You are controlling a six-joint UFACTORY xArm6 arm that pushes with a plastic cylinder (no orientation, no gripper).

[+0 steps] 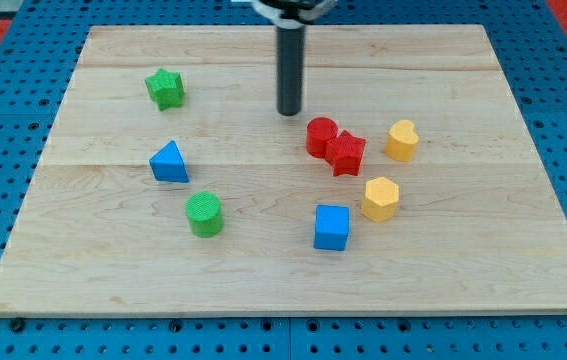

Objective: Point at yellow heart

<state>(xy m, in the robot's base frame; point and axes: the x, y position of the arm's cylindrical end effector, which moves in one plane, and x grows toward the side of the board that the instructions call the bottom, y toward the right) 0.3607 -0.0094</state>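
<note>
The yellow heart (401, 140) lies at the view's right of the wooden board. My tip (290, 112) rests on the board at upper centre, well to the left of the yellow heart and a little above and left of the red cylinder (321, 136). The red star (346, 153) touches the red cylinder and sits between my tip and the yellow heart. My tip touches no block.
A yellow hexagon (381, 198) and a blue cube (331, 227) lie below the red pair. A green star (165, 89), a blue triangle (169, 162) and a green cylinder (204, 214) lie on the left. The wooden board (113, 270) sits on a blue pegboard.
</note>
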